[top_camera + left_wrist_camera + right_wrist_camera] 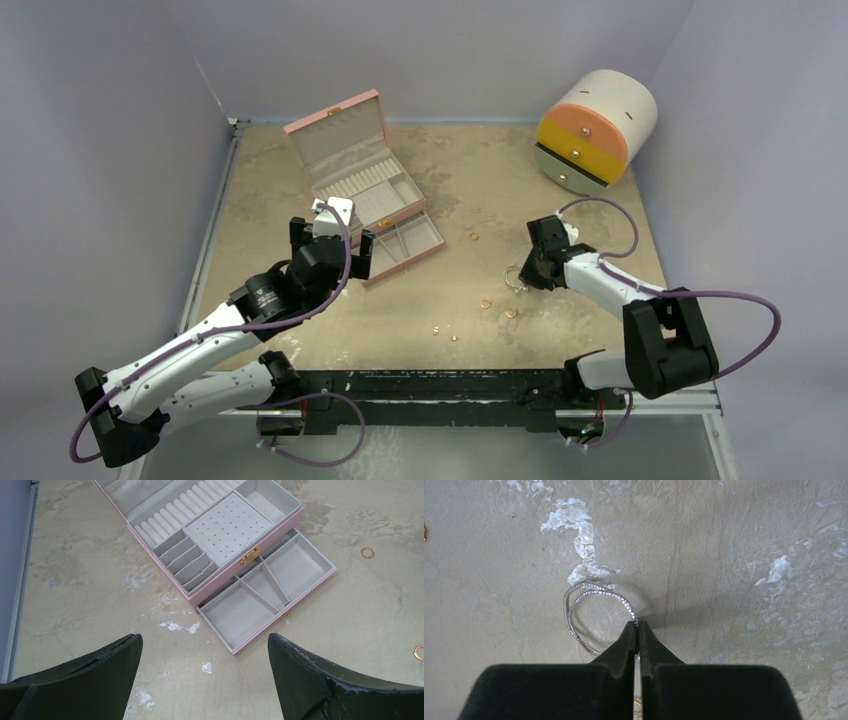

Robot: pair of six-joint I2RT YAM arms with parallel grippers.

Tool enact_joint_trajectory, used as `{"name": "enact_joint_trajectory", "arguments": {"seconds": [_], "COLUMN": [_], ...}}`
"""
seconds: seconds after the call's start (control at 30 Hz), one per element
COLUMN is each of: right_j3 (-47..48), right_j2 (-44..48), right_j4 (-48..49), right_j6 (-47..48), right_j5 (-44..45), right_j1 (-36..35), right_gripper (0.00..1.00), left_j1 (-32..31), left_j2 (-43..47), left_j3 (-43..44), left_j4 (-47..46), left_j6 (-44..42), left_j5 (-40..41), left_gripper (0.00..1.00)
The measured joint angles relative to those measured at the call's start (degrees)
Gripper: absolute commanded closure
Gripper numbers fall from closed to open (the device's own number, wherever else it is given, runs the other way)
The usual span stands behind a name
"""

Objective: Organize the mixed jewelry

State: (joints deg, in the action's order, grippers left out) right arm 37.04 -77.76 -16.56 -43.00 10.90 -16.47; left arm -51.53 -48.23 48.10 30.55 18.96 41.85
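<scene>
Silvery thin hoop (624, 601) right of centre on the beige table (749, 540), pinched in my right gripper's (638, 630) fully closed jaws, small gold rings (486, 303) scattered just near-left of it, my left gripper (205, 640) spread wide, holding nothing, near the pink jewelry box (225, 525).

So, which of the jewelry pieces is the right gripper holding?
The large thin hoop, pinched in the shut right gripper. The small gold rings lie loose on the table, untouched.
</scene>
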Motion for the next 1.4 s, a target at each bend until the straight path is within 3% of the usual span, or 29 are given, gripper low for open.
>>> {"name": "enact_joint_trajectory", "arguments": {"seconds": [0.73,1.0,1.4], "right_j3": [14.8,28.2,42.4], "right_j2": [-3.7,-12.1,-26.1], "right_j4": [1.4,0.5,0.5], "right_j6": [10.1,11.8,15.7], "right_j5": [-7.5,-7.5,-10.6], "right_j1": [-2.8,-11.2,-16.6], "right_gripper": [1.0,1.0,1.0], "left_j1": [0.0,0.0,0.0], "left_j2": [0.0,1.4,3.6], "left_j3": [0.0,0.0,1.6], "left_j4": [0.0,0.0,-1.5], "left_j6": [-0.1,-0.1,-0.1], "left_j5": [0.6,0.7,3.2], "left_gripper": [0.03,0.03,0.02]}}
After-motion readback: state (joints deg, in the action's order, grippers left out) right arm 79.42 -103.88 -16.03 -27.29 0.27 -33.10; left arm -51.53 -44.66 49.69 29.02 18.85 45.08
